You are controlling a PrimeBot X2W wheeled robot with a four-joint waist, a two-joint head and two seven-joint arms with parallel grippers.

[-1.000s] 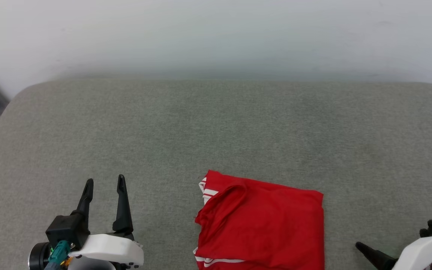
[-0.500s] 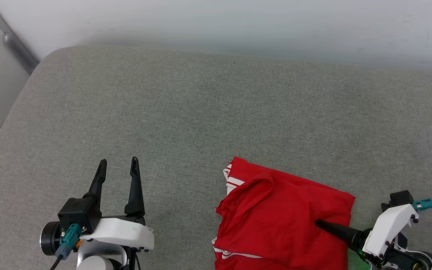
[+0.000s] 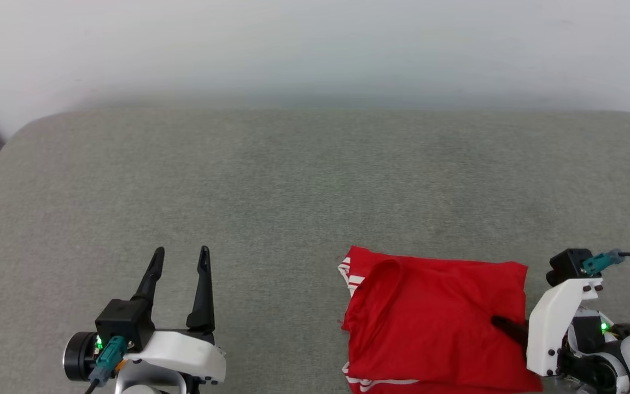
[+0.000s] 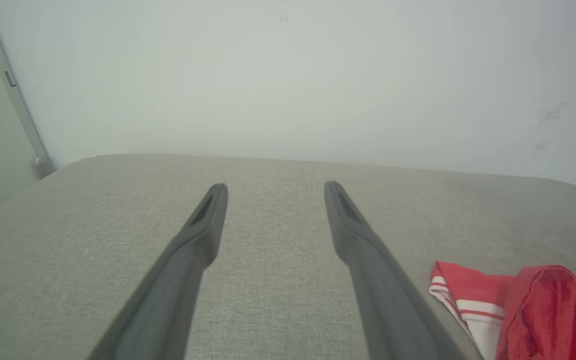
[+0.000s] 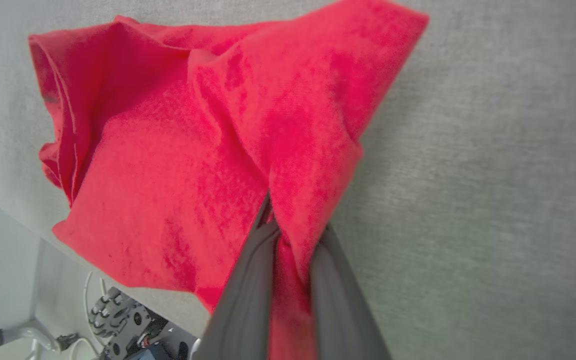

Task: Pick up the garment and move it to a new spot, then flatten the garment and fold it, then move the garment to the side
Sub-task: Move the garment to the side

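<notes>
Pinching the garment (image 3: 435,317), right hand (image 5: 295,230) closed on its edge, left hand (image 3: 181,250) pointing forward, wide open.

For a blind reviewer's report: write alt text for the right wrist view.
The right gripper, shut, pinches a ridge of the red garment between its two dark fingers. The rest of the cloth spreads rumpled over a grey upholstered surface.
</notes>
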